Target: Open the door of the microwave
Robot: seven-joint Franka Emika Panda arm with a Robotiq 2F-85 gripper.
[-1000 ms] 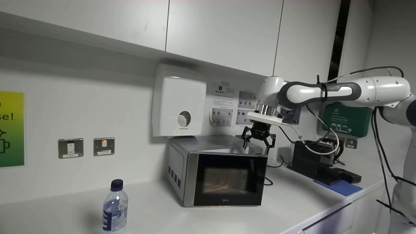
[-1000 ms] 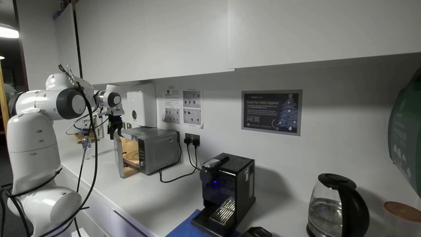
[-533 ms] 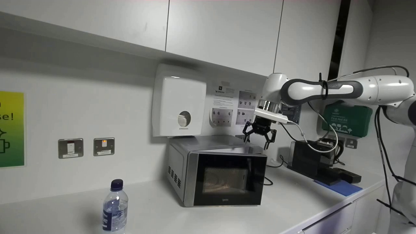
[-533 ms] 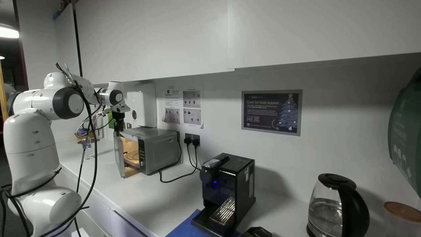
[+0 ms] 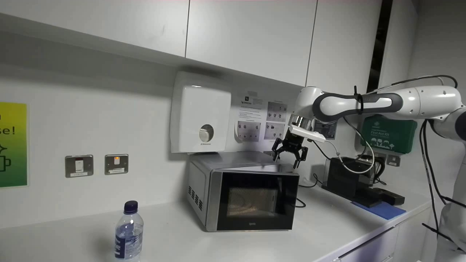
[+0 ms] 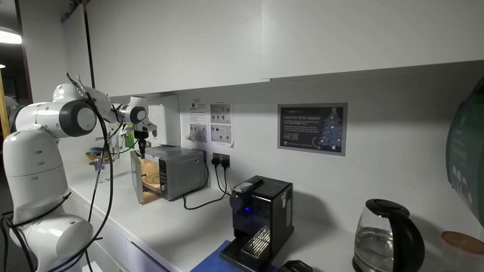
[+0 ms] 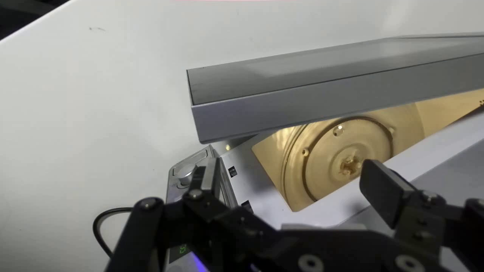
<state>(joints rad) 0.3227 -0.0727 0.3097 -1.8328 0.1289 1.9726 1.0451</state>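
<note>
in both exterior views the microwave (image 6: 185, 173) stands on the counter (image 5: 174, 240), its back toward the edge that meets the wall (image 5: 102, 127); the water bottle (image 5: 129, 233) stands upright on the counter, to one side of the microwave; on the opposite side stands the coffee machine (image 6: 261, 217), with the blue cloth (image 6: 215, 260) partly beneath it, near the counter's front edge; the kettle (image 6: 382, 241) and the tub (image 6: 462, 243) stand past the coffee machine; the black cable (image 7: 96, 226) lies looped on the counter beside the microwave; the towel dispenser (image 5: 201, 112) hangs on the wall just above the microwave's back; the cabinets (image 5: 251, 40) run above both, limiting the height; the arm (image 5: 340, 105) extends over the counter from the coffee machine side.

the door (image 5: 256, 202) stands ajar at the microwave's front, joined on the bottle side; its free end points toward the counter's front edge, leaving a wedge-shaped gap; its dark window faces outward; its long axis lies horizontal, oblique to the microwave's front; in the wrist view a round plate (image 7: 346, 158) shows through the gap; the gripper (image 5: 286, 163) hangs slightly tilted above the microwave's front, near the gap, its two fingers spread well apart; contact with the door cannot be told.
</note>
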